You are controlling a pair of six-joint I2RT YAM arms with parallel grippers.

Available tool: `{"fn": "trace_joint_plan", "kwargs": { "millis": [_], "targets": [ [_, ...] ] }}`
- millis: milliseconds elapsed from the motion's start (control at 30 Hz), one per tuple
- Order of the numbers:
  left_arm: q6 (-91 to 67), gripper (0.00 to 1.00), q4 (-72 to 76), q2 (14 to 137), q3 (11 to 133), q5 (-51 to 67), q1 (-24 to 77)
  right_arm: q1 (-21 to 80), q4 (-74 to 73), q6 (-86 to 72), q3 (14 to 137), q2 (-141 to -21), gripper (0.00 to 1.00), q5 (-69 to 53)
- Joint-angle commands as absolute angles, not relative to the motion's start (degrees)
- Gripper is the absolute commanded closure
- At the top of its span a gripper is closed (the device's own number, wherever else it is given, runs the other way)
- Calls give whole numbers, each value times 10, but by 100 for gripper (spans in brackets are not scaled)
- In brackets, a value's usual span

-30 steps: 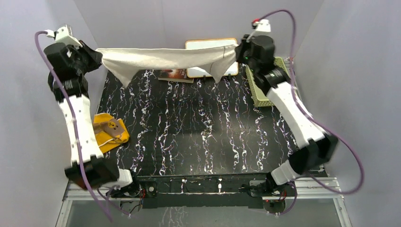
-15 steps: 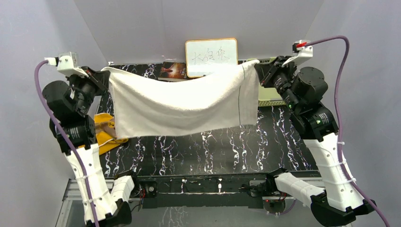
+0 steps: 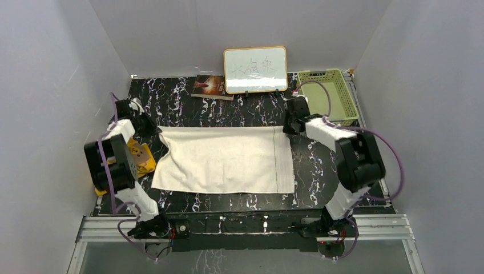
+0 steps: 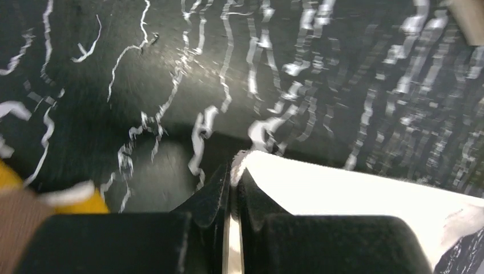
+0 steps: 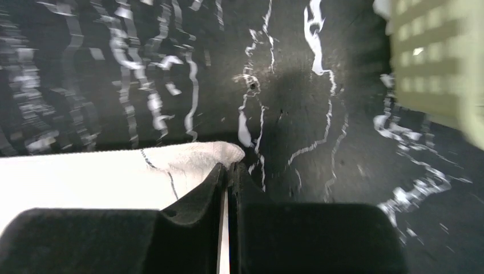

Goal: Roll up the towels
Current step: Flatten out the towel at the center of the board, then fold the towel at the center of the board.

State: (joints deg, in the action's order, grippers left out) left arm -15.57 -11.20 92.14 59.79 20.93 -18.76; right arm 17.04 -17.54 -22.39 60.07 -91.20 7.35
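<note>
The cream-white towel (image 3: 225, 160) lies spread flat on the black marbled table (image 3: 319, 165). My left gripper (image 3: 153, 128) is low at its far left corner, shut on that corner (image 4: 242, 160). My right gripper (image 3: 287, 127) is low at the far right corner and shut on it (image 5: 225, 154). In the left wrist view the white cloth (image 4: 348, 194) runs off to the right of the jaws. In the right wrist view the cloth (image 5: 85, 182) runs off to the left. The orange-yellow towel (image 3: 141, 161) lies crumpled at the table's left edge, partly behind my left arm.
A white board with an orange frame (image 3: 255, 69) stands at the back, with a dark book (image 3: 212, 85) lying to its left. A pale green basket (image 3: 325, 94) sits at the back right, close to my right gripper. Grey walls enclose the table.
The white towel hung stretched in the air between both grippers; both arms have come down and forward, and it now lies flat on the table, corners still gripped.
</note>
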Motion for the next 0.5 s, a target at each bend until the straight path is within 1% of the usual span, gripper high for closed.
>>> {"fn": "trace_joint_plan", "kwargs": {
  "millis": [0, 67, 167, 200, 233, 300, 333, 367, 467],
  "targets": [
    [-154, 100, -84, 1034, 698, 216, -182, 160, -54, -249, 665, -1021, 100, 84],
    [-143, 100, -127, 1091, 765, 192, -181, 160, -68, -238, 719, -1071, 100, 105],
    [-121, 100, -175, 1154, 854, 175, -181, 150, -80, -226, 782, -1113, 100, 117],
    [-116, 92, -184, 1168, 876, 175, -181, 146, -90, -224, 803, -1129, 96, 108],
    [-113, 75, -197, 1184, 898, 175, -181, 140, -116, -223, 832, -1146, 87, 95],
    [-113, 42, -228, 1205, 936, 177, -181, 136, -173, -222, 896, -1179, 53, 84],
    [-118, 32, -239, 1211, 948, 178, -181, 136, -193, -223, 913, -1182, 36, 81],
    [-128, 26, -244, 1211, 952, 179, -181, 136, -208, -228, 924, -1182, 26, 79],
    [-165, 23, -218, 1188, 915, 186, -181, 138, -217, -249, 928, -1166, 18, 69]
  ]
}}
